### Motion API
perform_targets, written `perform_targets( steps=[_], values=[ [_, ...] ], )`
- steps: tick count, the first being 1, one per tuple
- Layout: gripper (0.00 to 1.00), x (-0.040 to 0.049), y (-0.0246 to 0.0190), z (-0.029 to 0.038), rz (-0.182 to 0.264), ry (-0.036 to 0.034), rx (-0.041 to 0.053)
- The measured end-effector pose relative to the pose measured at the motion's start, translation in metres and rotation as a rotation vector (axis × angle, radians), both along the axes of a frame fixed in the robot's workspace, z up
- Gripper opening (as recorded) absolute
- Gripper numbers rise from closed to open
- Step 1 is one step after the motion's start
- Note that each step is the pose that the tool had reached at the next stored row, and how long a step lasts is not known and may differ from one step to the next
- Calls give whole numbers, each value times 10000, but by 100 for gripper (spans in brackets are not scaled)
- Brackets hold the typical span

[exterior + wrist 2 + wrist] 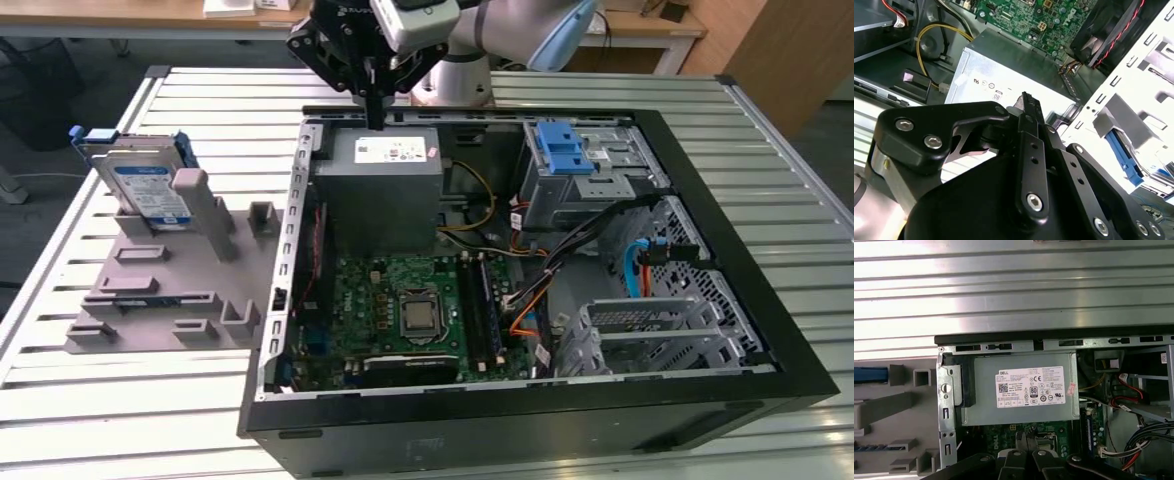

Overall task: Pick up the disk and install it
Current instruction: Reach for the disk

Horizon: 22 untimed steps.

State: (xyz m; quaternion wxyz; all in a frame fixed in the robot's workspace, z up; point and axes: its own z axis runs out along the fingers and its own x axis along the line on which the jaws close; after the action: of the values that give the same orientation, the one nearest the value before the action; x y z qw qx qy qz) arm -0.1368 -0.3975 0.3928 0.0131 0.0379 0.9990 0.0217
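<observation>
The disk (143, 187) stands upright in a grey holder block (160, 300) on the table, at the exterior view's left, outside the computer case. It is a silver drive with a white-and-blue label and a blue bracket around it. My gripper (374, 108) hangs over the back edge of the open case (747, 300), just above the grey power-supply box (380, 190), well away from the disk. Its black fingers (1027, 102) are pressed together with nothing between them. In the first wrist view the fingertips (1023, 439) point down at the green motherboard (1004, 432) beside the power-supply box (1024, 387).
A ribbed blue latch (566, 150) sits on the metal drive cage (594, 170) at the case's far right corner. Cables (641, 260) and a second metal cage (661, 330) fill the right side. The slatted metal table (147, 400) surrounds the case.
</observation>
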Motion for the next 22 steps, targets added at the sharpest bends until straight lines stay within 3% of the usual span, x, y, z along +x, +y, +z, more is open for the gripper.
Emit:
perform_targets(
  steps=[22],
  values=[
    [11, -111, 34, -3, 0, 1, -1]
  ],
)
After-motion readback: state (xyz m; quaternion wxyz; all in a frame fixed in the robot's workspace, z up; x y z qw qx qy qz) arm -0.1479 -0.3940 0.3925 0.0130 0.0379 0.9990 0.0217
